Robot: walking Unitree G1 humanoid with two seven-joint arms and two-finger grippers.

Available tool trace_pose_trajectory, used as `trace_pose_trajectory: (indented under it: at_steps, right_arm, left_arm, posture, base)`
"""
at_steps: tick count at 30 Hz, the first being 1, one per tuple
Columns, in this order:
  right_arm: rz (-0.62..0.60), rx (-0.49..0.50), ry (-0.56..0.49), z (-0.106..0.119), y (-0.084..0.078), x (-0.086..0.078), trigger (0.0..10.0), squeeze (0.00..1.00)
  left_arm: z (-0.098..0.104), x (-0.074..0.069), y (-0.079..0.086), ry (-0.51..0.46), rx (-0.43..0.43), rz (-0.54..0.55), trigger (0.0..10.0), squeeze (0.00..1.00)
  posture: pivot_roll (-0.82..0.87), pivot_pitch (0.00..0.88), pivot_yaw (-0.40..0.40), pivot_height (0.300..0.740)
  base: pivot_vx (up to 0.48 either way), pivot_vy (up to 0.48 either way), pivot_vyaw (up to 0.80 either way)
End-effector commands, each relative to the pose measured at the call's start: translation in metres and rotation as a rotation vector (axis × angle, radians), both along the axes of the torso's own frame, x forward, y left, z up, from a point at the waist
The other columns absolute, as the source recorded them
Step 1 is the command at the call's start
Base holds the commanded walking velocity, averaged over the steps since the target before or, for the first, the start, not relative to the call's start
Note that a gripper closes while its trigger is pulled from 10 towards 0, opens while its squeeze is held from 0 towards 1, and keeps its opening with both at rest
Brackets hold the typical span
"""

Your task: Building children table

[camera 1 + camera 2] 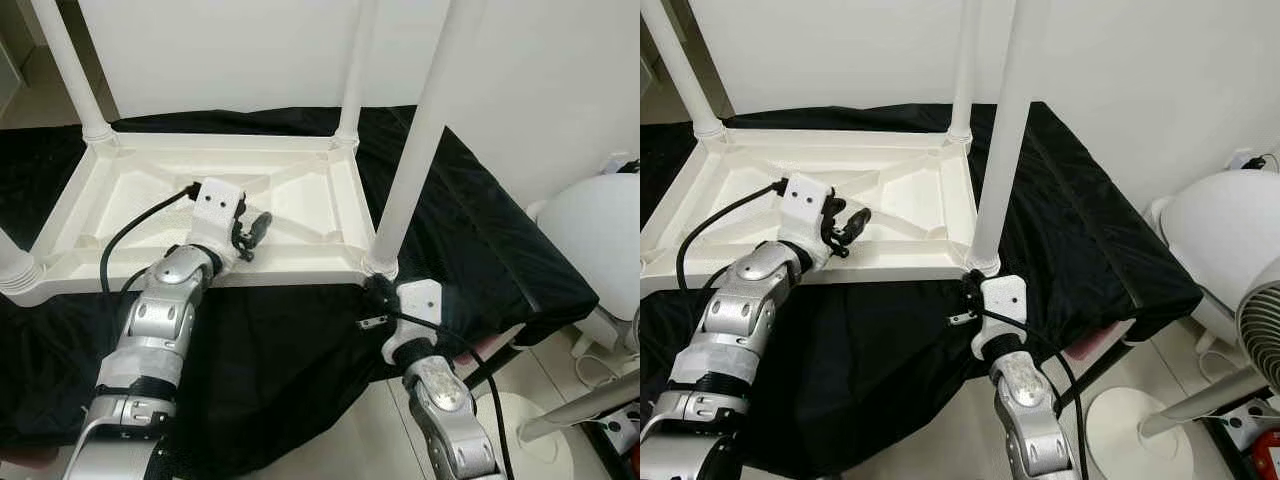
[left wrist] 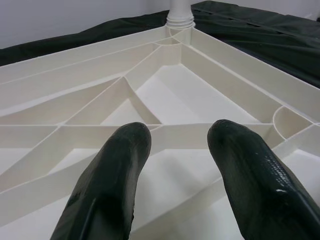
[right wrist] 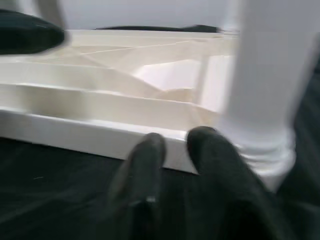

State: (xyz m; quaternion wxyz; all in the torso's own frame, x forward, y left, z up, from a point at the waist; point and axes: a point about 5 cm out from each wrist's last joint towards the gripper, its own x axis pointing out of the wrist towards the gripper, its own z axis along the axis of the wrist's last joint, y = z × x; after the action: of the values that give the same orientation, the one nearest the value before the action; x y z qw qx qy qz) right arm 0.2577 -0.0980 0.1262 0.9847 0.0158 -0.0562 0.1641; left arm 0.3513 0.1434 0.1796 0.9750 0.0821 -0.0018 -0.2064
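Both claws meet the upturned table [image 1: 300, 180]: left claw [image 1: 255, 228] over it, right claw [image 1: 375, 292] beside it.

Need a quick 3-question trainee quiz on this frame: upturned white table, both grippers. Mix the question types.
1. True or false: the white plastic ribbed tabletop lies upside down on the black cloth, legs pointing up.
2. Multiple choice: the left gripper is (A) clamped round a leg, (B) open over the ribbed underside, (C) hanging below the cloth's edge.
3. Short answer: which part of the table is the right gripper next to?

Key
1. True.
2. B: the left wrist view shows its black fingers spread apart above the ribs.
3. The base of the near white round table leg, at the tabletop's near right corner.
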Motion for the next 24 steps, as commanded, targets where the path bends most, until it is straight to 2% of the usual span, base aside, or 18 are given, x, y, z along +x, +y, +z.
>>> trace_pose_trajectory:
  at_steps: [1, 3, 4, 8, 9, 11, 13, 15, 16, 17, 18, 19, 22, 24]
  right_arm:
    - [0.057, 0.001, -0.005, 0.004, 0.000, 0.005, 10.0, 1.00]
    - [0.057, 0.001, -0.005, 0.004, 0.000, 0.005, 10.0, 1.00]
    - [0.081, 0.006, -0.010, 0.008, -0.006, 0.012, 10.0, 1.00]
    - [0.106, 0.019, -0.004, 0.013, -0.021, 0.022, 10.0, 1.00]
    - [0.102, 0.055, 0.005, 0.015, -0.028, 0.025, 10.0, 1.00]
    - [0.102, 0.055, 0.005, 0.015, -0.028, 0.025, 10.0, 1.00]
    - [0.077, 0.088, 0.010, 0.018, -0.044, 0.031, 10.0, 1.00]
    - [0.077, 0.088, 0.010, 0.018, -0.044, 0.031, 10.0, 1.00]
    - [0.056, 0.089, 0.011, 0.020, -0.055, 0.034, 10.0, 1.00]
    - [0.023, 0.061, 0.004, 0.020, -0.067, 0.038, 10.0, 0.16]
    - [0.023, 0.061, 0.004, 0.020, -0.067, 0.038, 10.0, 0.16]
    - [0.001, 0.055, 0.002, 0.021, -0.075, 0.040, 10.0, 0.00]
    - [-0.055, 0.056, -0.018, 0.024, -0.085, 0.044, 10.0, 0.00]
    - [-0.057, 0.057, -0.023, 0.024, -0.085, 0.044, 10.0, 0.00]
  left_arm:
    - [0.002, 0.004, 0.004, -0.032, 0.023, 0.093, 10.0, 0.00]
    - [0.002, 0.004, 0.004, -0.032, 0.023, 0.093, 10.0, 0.00]
    - [0.002, 0.006, 0.007, -0.043, 0.051, 0.114, 10.0, 0.00]
    - [0.003, 0.007, 0.013, -0.074, 0.113, 0.149, 10.0, 0.00]
    - [0.005, 0.008, 0.016, -0.099, 0.141, 0.175, 10.0, 0.00]
    - [0.005, 0.008, 0.016, -0.099, 0.141, 0.175, 10.0, 0.00]
    - [0.008, 0.011, 0.024, -0.126, 0.175, 0.222, 10.0, 0.00]
    - [0.008, 0.011, 0.024, -0.126, 0.175, 0.222, 10.0, 0.00]
    - [0.009, 0.011, 0.028, -0.131, 0.200, 0.238, 10.0, 0.00]
    - [0.009, 0.012, 0.032, -0.128, 0.213, 0.244, 10.0, 0.00]
    - [0.009, 0.012, 0.032, -0.128, 0.213, 0.244, 10.0, 0.00]
    - [0.009, 0.012, 0.034, -0.126, 0.226, 0.246, 10.0, 0.00]
    - [0.006, 0.012, 0.035, -0.110, 0.243, 0.214, 10.0, 0.00]
    - [0.005, 0.011, 0.034, -0.105, 0.247, 0.200, 10.0, 0.00]
  posture:
    - [0.02, 0.012, -0.021, 0.740]
    - [0.02, 0.012, -0.021, 0.740]
    - [0.02, 0.014, -0.021, 0.740]
    - [0.03, 0.018, -0.024, 0.740]
    - [0.03, 0.019, -0.024, 0.740]
    - [0.03, 0.019, -0.024, 0.740]
    - [0.03, 0.019, -0.025, 0.740]
    - [0.03, 0.019, -0.025, 0.740]
    - [0.04, 0.021, -0.025, 0.740]
    - [0.04, 0.024, -0.021, 0.740]
    - [0.04, 0.024, -0.021, 0.740]
    - [0.04, 0.025, -0.020, 0.740]
    - [0.03, 0.024, -0.017, 0.740]
    - [0.03, 0.025, -0.017, 0.740]
  base:
    - [0.000, 0.000, 0.00]
    - [0.000, 0.000, 0.00]
    - [0.000, 0.000, 0.00]
    - [0.000, 0.000, 0.00]
    - [0.000, 0.000, 0.00]
    - [0.000, 0.000, 0.00]
    - [0.000, 0.000, 0.00]
    - [0.000, 0.000, 0.00]
    - [0.000, 0.000, 0.00]
    - [0.000, 0.000, 0.00]
    - [0.000, 0.000, 0.00]
    - [0.000, 0.000, 0.00]
    - [0.000, 0.000, 0.00]
    - [0.000, 0.000, 0.00]
